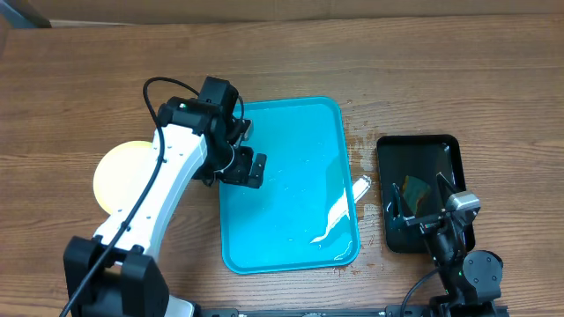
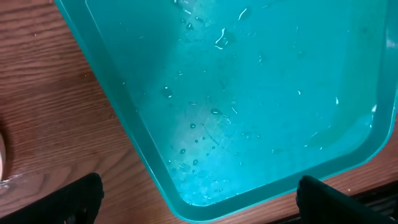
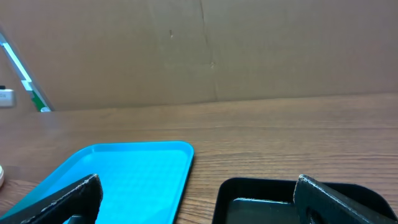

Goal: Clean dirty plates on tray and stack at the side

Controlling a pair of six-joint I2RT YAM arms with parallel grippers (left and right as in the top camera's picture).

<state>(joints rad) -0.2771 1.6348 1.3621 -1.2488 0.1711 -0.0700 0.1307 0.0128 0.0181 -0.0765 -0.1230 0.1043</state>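
Left tool (image 1: 248,150): released, jaws wide, nothing between them. It hovers over the left part of the tray (image 1: 295,189), mid-frame in the overhead view.
Right tool (image 1: 416,210): released and empty, over the black tray (image 1: 419,139) at lower right.
Tray: centre of frame, no plates on it. The floor is wet, with droplets (image 2: 193,126) near the corner seen by the left wrist.
Plate (image 1: 116,176): pale yellow, on the bench (image 1: 88,79) at centre left, near the tray's left rim but apart from it. It is partly covered by the left arm (image 1: 167,176). Whether other plates lie beneath it cannot be told.
Black tray contents: one dull green item, half hidden by the right tool and not identifiable.
Wet patch (image 1: 357,145): on the bench just beside the tray's upper right rim.
Step in hand (judged): stacking looks finished. What remains is to clear the left arm from the work area.
Procedure: raise the left tool straight up until its fingers (image 2: 81,199) clear the rim, then swing away. Keep the jaws released. Route the arm high, since it crosses above the plate.
Risk: a finger catching the rim would probably shift the wet tray. A low arm could push the plate.
Check: confirm the plate count at the side once the arm no longer covers it.
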